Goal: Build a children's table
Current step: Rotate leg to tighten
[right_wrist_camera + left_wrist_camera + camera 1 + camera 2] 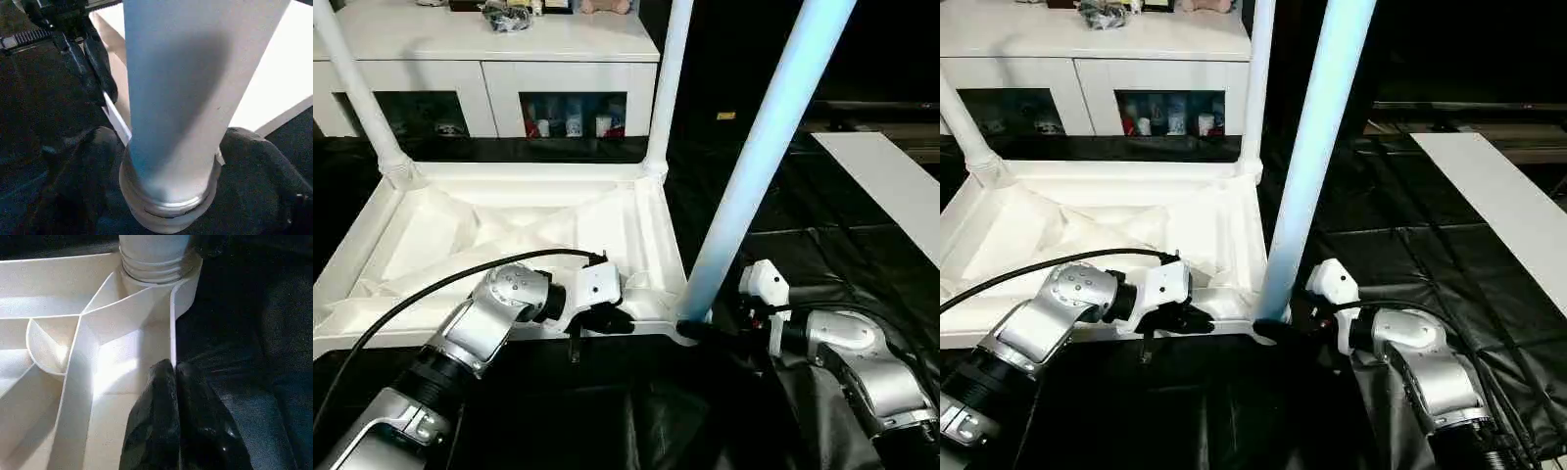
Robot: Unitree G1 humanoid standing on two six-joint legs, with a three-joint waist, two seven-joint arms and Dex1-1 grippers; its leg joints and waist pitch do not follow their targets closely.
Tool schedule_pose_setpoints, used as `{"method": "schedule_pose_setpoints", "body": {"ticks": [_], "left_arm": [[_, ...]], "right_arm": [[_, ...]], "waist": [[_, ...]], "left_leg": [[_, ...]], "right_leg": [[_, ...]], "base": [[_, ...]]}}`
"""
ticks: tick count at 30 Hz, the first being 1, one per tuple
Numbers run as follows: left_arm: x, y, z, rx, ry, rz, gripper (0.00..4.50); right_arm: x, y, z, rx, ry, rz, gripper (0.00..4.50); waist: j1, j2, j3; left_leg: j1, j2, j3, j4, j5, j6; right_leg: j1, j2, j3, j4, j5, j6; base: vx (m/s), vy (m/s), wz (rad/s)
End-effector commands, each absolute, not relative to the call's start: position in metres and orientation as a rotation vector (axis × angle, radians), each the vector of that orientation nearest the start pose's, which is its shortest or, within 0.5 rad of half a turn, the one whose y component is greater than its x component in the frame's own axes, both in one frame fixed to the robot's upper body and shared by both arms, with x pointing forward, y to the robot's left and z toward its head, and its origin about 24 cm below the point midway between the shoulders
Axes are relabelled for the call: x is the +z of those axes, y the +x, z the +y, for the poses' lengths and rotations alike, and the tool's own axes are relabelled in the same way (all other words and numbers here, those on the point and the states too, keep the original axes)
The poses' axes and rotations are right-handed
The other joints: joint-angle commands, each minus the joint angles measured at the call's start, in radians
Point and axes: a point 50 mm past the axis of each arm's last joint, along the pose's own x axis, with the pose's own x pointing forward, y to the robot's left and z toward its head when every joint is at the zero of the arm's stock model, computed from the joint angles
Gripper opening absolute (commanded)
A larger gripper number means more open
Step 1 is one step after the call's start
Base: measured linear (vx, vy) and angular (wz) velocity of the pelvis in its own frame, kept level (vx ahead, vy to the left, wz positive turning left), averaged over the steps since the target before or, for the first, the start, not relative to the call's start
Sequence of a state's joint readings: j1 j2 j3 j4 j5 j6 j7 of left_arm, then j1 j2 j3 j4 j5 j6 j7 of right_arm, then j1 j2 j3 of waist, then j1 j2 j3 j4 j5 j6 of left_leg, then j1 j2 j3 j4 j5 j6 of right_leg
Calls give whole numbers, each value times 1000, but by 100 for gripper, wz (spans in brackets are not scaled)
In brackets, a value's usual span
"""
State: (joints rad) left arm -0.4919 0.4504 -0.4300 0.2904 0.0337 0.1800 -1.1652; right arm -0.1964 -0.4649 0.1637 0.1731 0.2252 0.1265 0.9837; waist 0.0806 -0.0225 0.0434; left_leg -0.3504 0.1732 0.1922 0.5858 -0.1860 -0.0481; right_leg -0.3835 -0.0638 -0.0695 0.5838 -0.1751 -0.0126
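Observation:
The white tabletop [509,235] lies underside up on the black floor covering, its ribs showing. Three white legs stand in its corner sockets: far left [357,88], far right [668,78] and near right [754,166]. My left gripper [597,321] is shut on the tabletop's front rim, whose thin wall runs in between the two black fingers [161,421] in the left wrist view. My right gripper [171,196] is open around the base of the near right leg [195,98], with one finger on each side of its threaded collar.
A white cabinet [480,49] with dark glass doors stands behind the tabletop, with small items on top. A flat white board [891,186] lies on the floor at the right. Black sheeting [636,411] covers the floor around me.

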Motion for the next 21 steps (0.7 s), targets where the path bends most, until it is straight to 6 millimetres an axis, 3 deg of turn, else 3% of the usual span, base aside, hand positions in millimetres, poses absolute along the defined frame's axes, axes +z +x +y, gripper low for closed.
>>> {"method": "schedule_pose_setpoints", "body": {"ticks": [1, 17, 21], "left_arm": [[52, 291, 119, -1412, 586, 473, 0], [52, 292, 120, -1404, 593, 473, 0], [52, 293, 120, -1403, 593, 472, 0]], "right_arm": [[44, 264, -171, 1069, -204, 270, 403], [38, 263, -170, 1088, -212, 297, 403], [38, 264, -170, 1086, -198, 287, 366]], "waist": [[-3, 1, -45], [-1, 0, -43], [-1, 0, -44]], "left_leg": [[13, 68, -35, -81, -328, 15], [13, 68, -37, -82, -342, 16], [13, 68, -36, -82, -339, 17]], "right_leg": [[25, -93, 56, -81, -391, -167], [23, -95, 55, -85, -429, -156], [23, -95, 56, -85, -423, -159]], "base": [[0, 0, 0], [0, 0, 0], [0, 0, 0]]}}
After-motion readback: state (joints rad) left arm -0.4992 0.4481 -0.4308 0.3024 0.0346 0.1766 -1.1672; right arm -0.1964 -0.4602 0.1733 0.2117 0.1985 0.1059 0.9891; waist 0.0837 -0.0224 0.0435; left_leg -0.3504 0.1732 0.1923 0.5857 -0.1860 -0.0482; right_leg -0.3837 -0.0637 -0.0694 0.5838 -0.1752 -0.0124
